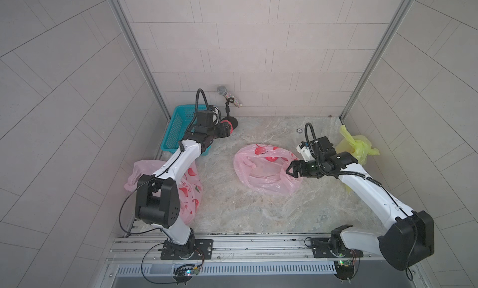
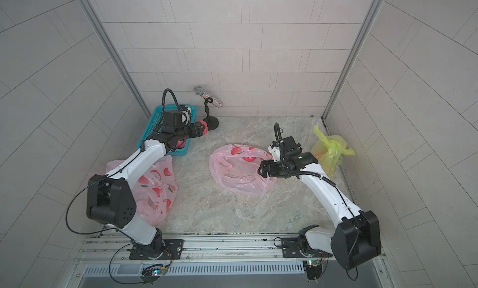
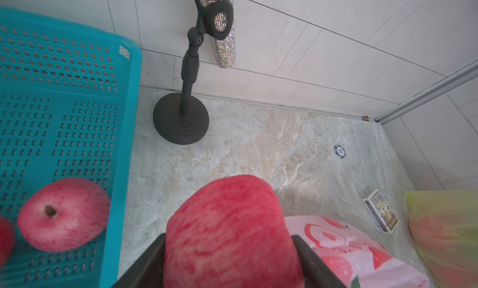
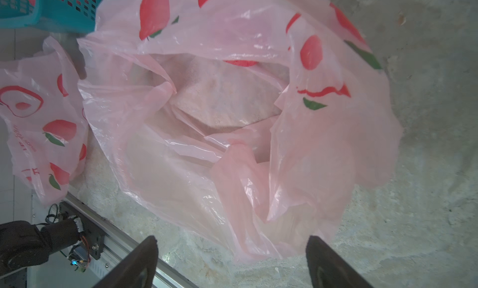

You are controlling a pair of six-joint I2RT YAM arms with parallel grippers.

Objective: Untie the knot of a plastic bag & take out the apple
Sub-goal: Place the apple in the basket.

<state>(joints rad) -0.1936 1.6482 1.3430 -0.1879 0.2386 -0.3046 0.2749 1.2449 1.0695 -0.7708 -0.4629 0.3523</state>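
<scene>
Nearest the rail, beside the left arm's base, the other pink bag [image 2: 155, 191] slumps, bulky and partly hidden by the arm; whether it is knotted cannot be told.

Farther in, mid-table, the open pink bag [image 1: 261, 170] lies slack and flat. Its mouth gapes toward the right arm, and only stone-patterned table [image 1: 245, 209] shows through the film, so it looks empty. The right gripper [image 4: 231, 238] hovers at its near hem with jaws spread wide and nothing between them.

Beyond that, the left gripper [image 1: 229, 127] is clamped on the apple [image 3: 225, 216], one finger on each flank, the fruit well clear of the bag. The task's taking-out looks done; what remains is likely setting it down.

That move turns on one relation. The teal basket [image 1: 176, 128] sits to the left of the held apple, its long axis running near to far along the left wall. In the left wrist view the apple hangs over bare table just beside the basket's rim, not over its floor. So the left arm would have to carry it leftward across that rim. A loose apple [image 3: 63, 214] already lies on the basket floor near this side, but open floor remains beyond it.

Just past the gripper stands the microphone stand [image 3: 181, 121], close enough to clip on a forward swing. Rightward the table is open, with a poker chip [image 3: 339, 151], a card box [image 3: 381, 211] and a yellow bag [image 1: 358, 147] well apart.
</scene>
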